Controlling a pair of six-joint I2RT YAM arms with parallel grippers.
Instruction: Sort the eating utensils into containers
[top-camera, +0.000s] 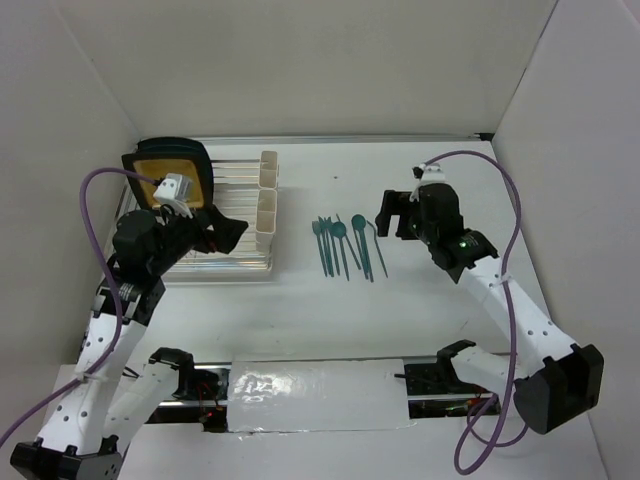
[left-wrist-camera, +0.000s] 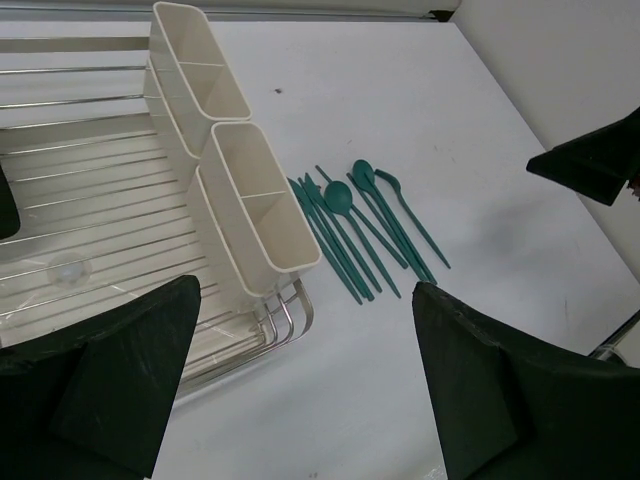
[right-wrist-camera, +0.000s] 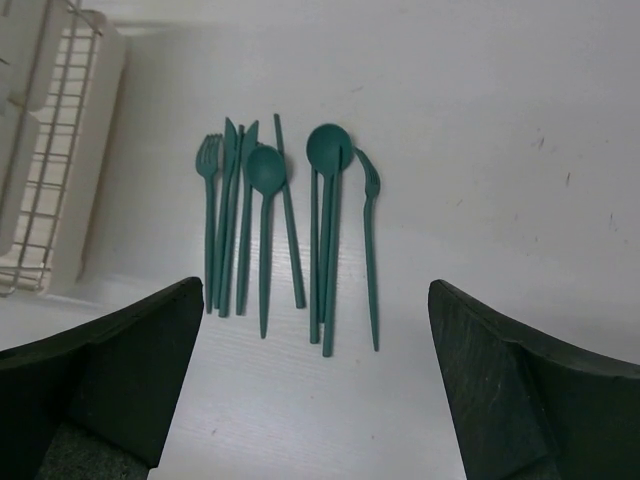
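The spoons and forks (top-camera: 343, 245) lie bunched on the table (top-camera: 420, 300) between the rack (top-camera: 225, 262) and the right gripper (top-camera: 392, 214), whose fingers are apart. The left gripper (top-camera: 228, 232), fingers apart too, hangs over the rack. 2 cups (top-camera: 266, 222) stand along its right edge.

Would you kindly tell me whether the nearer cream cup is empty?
Empty: the left wrist view shows the cup bare inside; the utensils lie on the table beside it.
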